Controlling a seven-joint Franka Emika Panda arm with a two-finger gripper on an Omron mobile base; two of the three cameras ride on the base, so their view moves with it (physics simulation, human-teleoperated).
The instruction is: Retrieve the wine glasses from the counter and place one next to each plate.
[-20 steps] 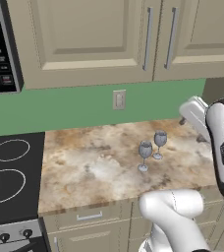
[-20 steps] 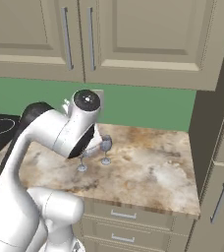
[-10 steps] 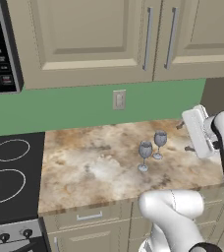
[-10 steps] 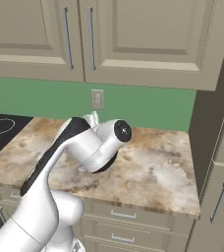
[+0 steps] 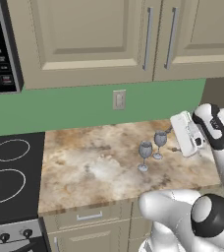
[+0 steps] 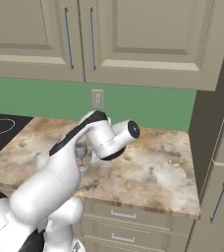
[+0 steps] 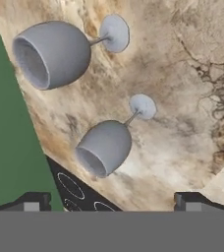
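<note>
Two matching wine glasses, translucent grey-blue, rounded bowl, thin stem, round foot; both upright on the table (image 5: 94,167), a mottled tan-brown stone top over beige drawers; front glass (image 5: 145,155) sits nearer the table's front edge, rear glass (image 5: 159,144) just beside it toward the green wall and slightly to the right; close together, not touching; both empty, feet flat on the stone; in the hand view the rolled camera shows them sideways, nearer glass (image 7: 60,51) large at top, other glass (image 7: 109,144) below it, open rims facing the green wall side; in the right base view one glass (image 6: 81,152) is partly seen behind the arm.
</note>
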